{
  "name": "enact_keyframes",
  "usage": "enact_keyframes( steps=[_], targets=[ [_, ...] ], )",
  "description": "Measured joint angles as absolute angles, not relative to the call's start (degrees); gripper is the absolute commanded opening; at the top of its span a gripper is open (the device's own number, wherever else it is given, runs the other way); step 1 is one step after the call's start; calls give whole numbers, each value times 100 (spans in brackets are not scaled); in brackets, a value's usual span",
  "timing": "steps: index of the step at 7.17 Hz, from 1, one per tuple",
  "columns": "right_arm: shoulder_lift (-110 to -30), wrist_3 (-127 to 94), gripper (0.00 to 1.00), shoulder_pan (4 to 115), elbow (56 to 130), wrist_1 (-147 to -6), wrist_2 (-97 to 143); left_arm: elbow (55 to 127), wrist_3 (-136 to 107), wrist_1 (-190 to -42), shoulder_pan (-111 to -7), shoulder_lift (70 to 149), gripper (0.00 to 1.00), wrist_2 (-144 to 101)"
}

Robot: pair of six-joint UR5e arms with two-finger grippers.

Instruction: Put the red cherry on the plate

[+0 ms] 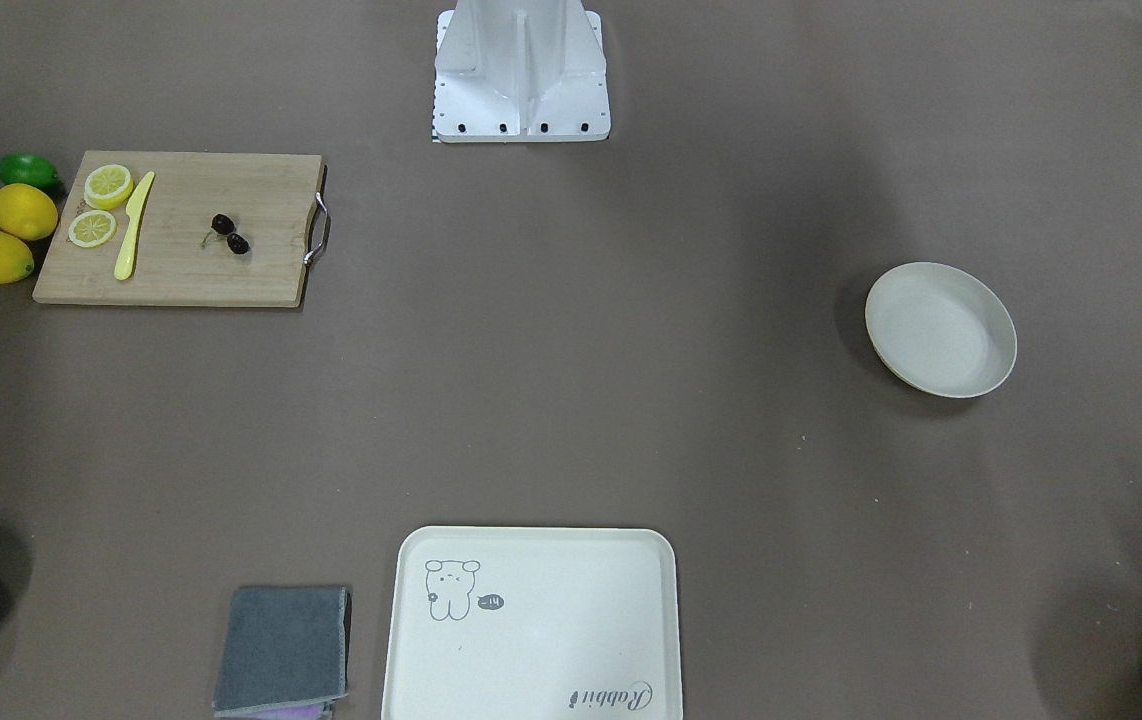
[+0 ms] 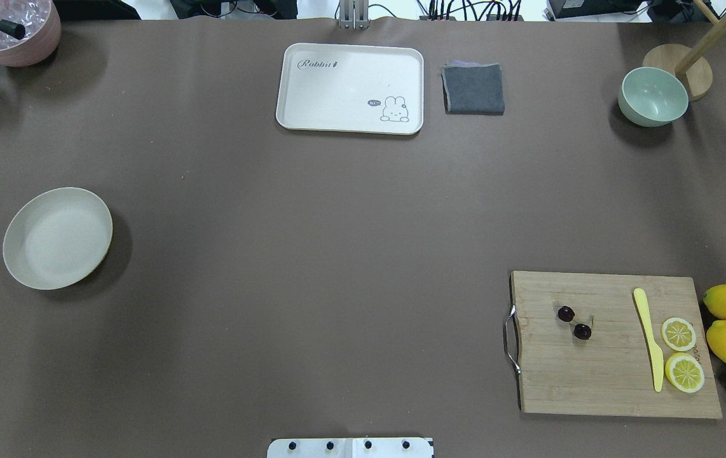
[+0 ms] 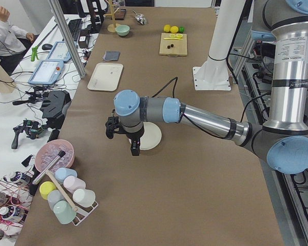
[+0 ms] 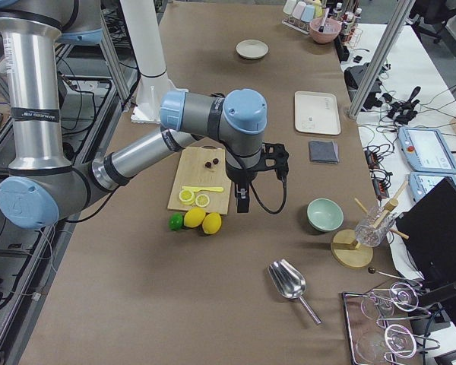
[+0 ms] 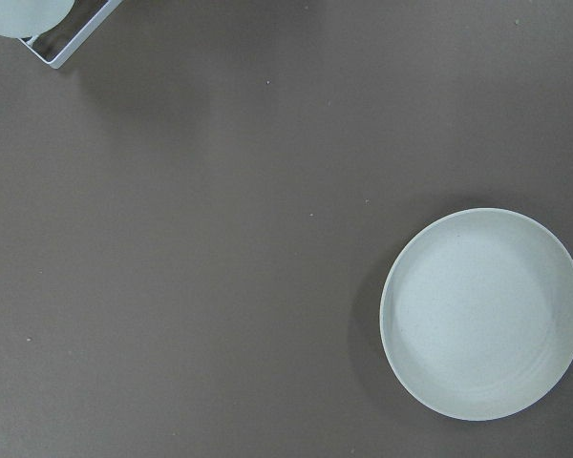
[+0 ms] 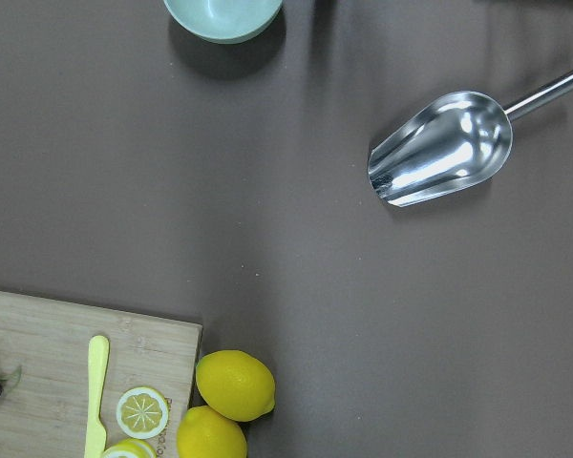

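Left gripper (image 3: 122, 137): seen only from the table's end, above the plate (image 2: 58, 238); open or closed cannot be told.
Right gripper (image 4: 258, 182): side view only; finger position unclear.
Red cherry (image 2: 574, 322): on cutting board (image 2: 592, 375), between handle and yellow knife (image 2: 649, 337); cropped in right wrist view.
Plate: well apart, partly hidden behind left arm.

The plate (image 2: 58, 238) is being shown at nine o'clock from overhead, at three o'clock from the facing camera.

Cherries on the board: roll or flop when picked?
Probably rolls if nudged: the red cherry is two tiny round fruits on the flat cutting board. Likely light. Thin stems join them, so lifting one probably leaves the other dangling.
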State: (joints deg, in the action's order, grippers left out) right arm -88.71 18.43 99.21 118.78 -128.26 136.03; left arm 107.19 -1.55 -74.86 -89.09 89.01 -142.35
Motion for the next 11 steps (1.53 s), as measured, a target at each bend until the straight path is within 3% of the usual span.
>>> enact_keyframes(
  steps=[5, 9, 11],
  targets=[
    [-8983, 1845, 100, 9920, 11867, -12673, 13781, 9943, -269, -9536, -8072, 8362, 97, -15318],
    [-8973, 1844, 100, 9922, 11811, -12596, 13782, 8103, -2808, -13247, -6961, 8825, 97, -14951],
    [-8973, 1838, 100, 9923, 11822, -12595, 13781, 7828, -3612, -13916, -6632, 9078, 96, -14700]
  ],
)
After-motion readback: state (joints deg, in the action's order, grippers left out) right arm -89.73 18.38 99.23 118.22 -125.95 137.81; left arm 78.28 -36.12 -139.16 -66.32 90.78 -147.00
